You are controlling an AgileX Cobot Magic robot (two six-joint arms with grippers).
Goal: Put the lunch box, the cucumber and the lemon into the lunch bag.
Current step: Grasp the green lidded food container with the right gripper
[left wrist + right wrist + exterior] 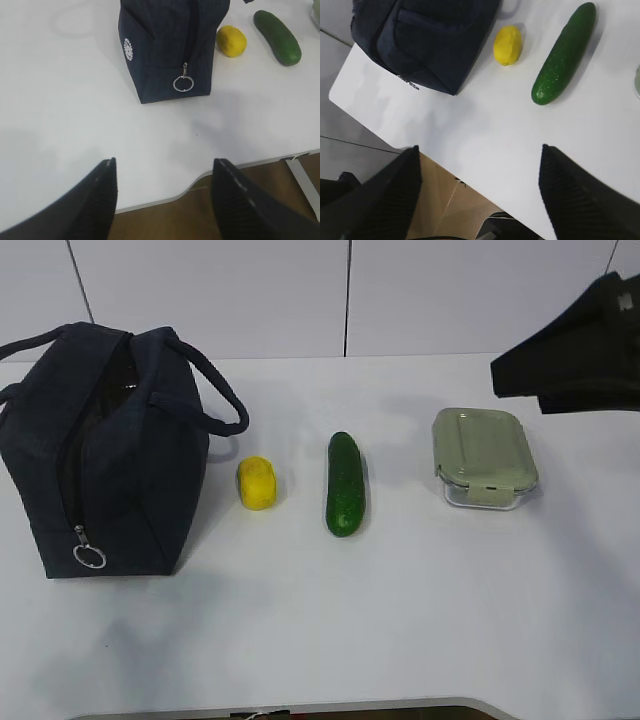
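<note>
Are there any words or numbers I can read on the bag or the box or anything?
No readable words or numbers anywhere.
Lunch bag: a small round white emblem on its end, too small and blurred to read.
Lunch box, cucumber, lemon: no writing visible.

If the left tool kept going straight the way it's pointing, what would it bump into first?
Probably the bare white table, then the lunch bag beyond. The left tool is open and empty, pointing toward the bag's zipper end. Depth is hard to judge, so it might reach the bag first.
</note>
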